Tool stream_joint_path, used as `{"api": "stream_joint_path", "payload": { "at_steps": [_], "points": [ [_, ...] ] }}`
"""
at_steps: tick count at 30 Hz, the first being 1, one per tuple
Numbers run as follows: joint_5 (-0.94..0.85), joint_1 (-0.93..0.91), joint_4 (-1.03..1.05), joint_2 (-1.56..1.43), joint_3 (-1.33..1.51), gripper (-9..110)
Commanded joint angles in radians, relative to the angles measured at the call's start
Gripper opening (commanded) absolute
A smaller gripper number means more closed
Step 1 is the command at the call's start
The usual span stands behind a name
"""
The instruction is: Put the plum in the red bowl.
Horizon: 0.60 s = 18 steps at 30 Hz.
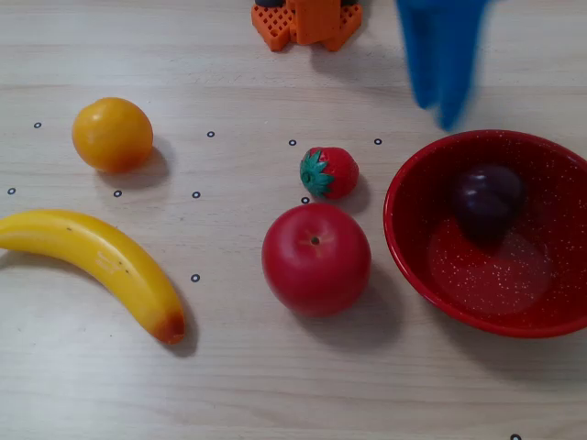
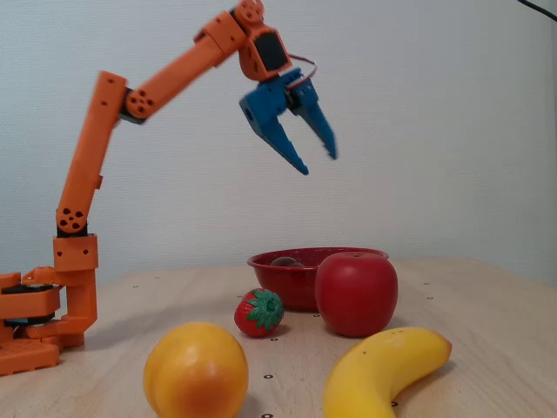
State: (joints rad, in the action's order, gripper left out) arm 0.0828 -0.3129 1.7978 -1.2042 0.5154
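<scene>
Since the plum sits in the bowl, status: placement looks done, release step finished by my read.
plum [image 1: 487, 197]: dark purple, resting inside the red bowl [image 1: 417, 261] against its far wall; only its top peeks over the rim in the side fixed view [image 2: 285, 260].
gripper [image 2: 318, 160]: blue, jaws spread apart, holding nothing, high above the bowl in the side fixed view; blurred at the top edge of the top-down fixed view [image 1: 442, 92].
arm [image 2: 157, 83]: orange, raised, elbow bent, base at the left of the counter [image 2: 487, 305].
other fruit: red apple [image 1: 316, 259] just beside the bowl, strawberry [image 1: 328, 172] near it, orange [image 1: 112, 135] and banana [image 1: 96, 257] well apart, all untouched on the counter.
next move: probably just retract the arm to rest, staying clear of the bowl rim and apple.
risk: low; plum seems settled.
</scene>
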Motion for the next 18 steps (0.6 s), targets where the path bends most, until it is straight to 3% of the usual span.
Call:
{"api": "stream_joint_path", "payload": {
  "at_steps": [1,7,18],
  "points": [
    [-0.014,0.048,0.129,-0.196,0.021,7],
    [0.029,0.126,0.046,-0.503,0.397,0],
    [0.100,0.287,-0.244,-1.154,1.259,0]
  ]
}}
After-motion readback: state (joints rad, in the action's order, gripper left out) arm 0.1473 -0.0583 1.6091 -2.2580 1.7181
